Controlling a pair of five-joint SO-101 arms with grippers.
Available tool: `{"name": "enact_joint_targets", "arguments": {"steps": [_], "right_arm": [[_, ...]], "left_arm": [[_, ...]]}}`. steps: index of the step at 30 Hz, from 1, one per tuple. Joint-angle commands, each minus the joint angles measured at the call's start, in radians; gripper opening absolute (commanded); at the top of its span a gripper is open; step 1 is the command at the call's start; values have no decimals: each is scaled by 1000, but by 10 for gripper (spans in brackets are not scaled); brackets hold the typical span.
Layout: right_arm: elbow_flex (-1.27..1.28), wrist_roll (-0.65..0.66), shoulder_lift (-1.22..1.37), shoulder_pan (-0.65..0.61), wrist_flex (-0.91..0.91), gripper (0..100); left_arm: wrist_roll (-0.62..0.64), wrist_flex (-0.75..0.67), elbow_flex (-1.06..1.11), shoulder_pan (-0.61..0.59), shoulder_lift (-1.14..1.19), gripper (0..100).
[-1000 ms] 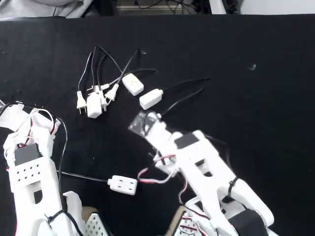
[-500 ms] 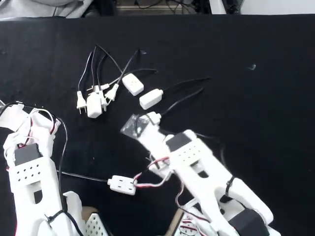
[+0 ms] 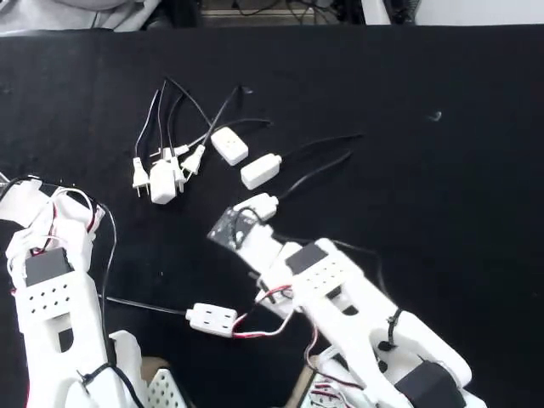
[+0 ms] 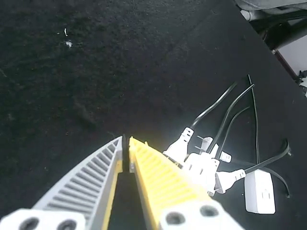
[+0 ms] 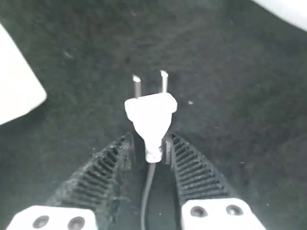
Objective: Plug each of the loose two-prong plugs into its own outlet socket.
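1. The right gripper is part open around a plug, not yet closed on it. The rear of the plug's body lies between the open fingers, and the two prongs point forward, free of any socket. So I judge the step is grasping the plug, with the fingers about to close.
2. Seen from above, this gripper is near the middle of the table. A socket and a second socket lie beyond it, and a strip lies nearer the arm bases.
3. Once the plug is gripped, I think, the prongs must be lined up with the slots of one socket and pushed straight in. A light socket may slide away.
4. The left gripper has its fingers together and holds nothing. The loose plugs lie ahead of it.
5. Compared with one second ago, the right arm has drawn back and swung left. The sockets, strip and left arm are unchanged.
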Motion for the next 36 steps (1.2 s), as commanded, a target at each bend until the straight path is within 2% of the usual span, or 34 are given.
{"name": "enact_joint_targets", "arguments": {"steps": [1, 6, 10, 22, 25, 28, 33, 36], "right_arm": [[-5, -12, -35, -23, -14, 110], [8, -12, -35, -23, -8, 109], [24, -12, -35, -25, -9, 8], [-5, -12, -35, -25, -8, 18], [2, -12, -33, -26, -15, 54], [-2, 3, -41, -15, -9, 9], [-114, 275, -41, 160, 92, 11], [-252, 345, -41, 281, 114, 11]], "left_arm": [[6, -15, -18, -2, -23, 32], [6, -15, -18, -2, -23, 32], [6, -15, -18, -2, -23, 32], [6, -15, -18, -2, -23, 32], [6, -15, -19, -2, -23, 32], [6, -15, -18, -2, -23, 32], [6, -15, -18, -2, -23, 32], [6, -15, -19, -2, -23, 33]]}}
